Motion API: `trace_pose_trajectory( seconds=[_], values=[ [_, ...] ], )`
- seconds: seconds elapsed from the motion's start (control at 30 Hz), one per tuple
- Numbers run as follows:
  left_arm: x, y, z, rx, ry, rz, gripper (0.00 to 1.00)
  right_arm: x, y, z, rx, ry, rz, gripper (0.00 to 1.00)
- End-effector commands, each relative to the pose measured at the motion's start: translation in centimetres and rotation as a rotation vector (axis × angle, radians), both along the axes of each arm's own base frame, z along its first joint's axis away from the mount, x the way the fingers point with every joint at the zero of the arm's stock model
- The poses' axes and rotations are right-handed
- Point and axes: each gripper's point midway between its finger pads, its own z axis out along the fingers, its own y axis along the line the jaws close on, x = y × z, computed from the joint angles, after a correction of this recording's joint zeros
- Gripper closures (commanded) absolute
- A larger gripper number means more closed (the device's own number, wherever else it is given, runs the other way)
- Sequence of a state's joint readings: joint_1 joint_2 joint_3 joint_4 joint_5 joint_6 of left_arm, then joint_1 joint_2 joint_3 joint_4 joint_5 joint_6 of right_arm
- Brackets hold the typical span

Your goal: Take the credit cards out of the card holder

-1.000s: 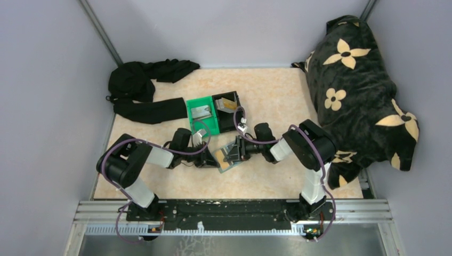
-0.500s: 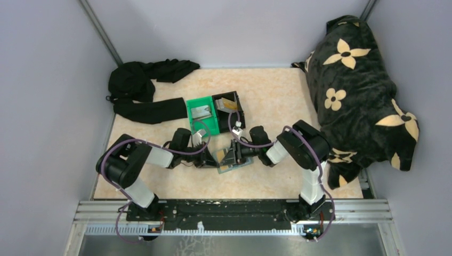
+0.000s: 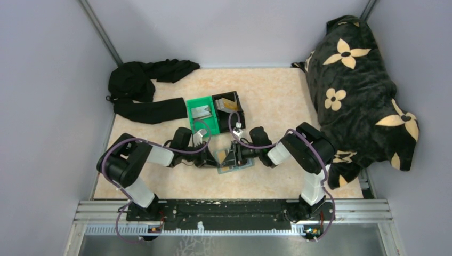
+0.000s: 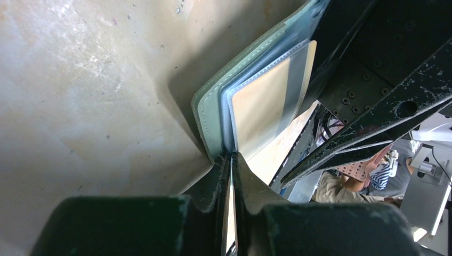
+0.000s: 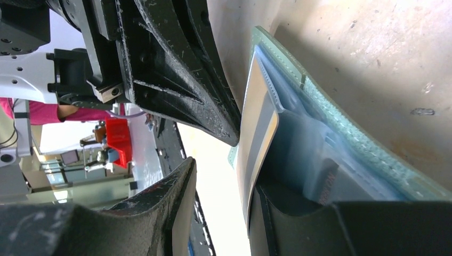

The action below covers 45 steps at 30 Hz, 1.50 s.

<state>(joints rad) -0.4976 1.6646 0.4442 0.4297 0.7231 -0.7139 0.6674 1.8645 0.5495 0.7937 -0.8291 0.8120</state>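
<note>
The left hand [image 4: 230,157] is pressed together, pinching a thin edge of the card holder [image 4: 210,114], which stands open on the desk [image 4: 80,80]. A tan credit card [image 4: 264,101] is sleeved inside. The right hand [image 5: 221,181] is spread around one leaf.

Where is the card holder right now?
In the top view the card holder sits mid-table toward the near edge, between the left pincer and right pincer, just on the near side of the green bin.
</note>
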Motion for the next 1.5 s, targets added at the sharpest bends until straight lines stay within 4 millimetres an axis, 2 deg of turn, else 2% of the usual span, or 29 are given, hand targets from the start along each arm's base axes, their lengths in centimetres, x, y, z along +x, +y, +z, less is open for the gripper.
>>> trace_pose_trajectory(
  seconds=[0.0, 1.23, 1.47],
  values=[
    [-0.7, 2.5, -4.6, 0.209, 0.062, 0.063, 0.89, -1.0, -0.1, 1.3, 0.016, -0.047, 0.052, 0.62],
    [-1.1, 2.8, -5.2, 0.217, 0.105, 0.086, 0.91, 2.2, -5.8, 0.7, -0.054, -0.069, -0.085, 0.62],
    [-1.0, 2.7, -5.1, 0.212, 0.103, 0.086, 0.91, 2.4, -6.0, 0.5, -0.060, -0.067, -0.088, 0.64]
  ],
)
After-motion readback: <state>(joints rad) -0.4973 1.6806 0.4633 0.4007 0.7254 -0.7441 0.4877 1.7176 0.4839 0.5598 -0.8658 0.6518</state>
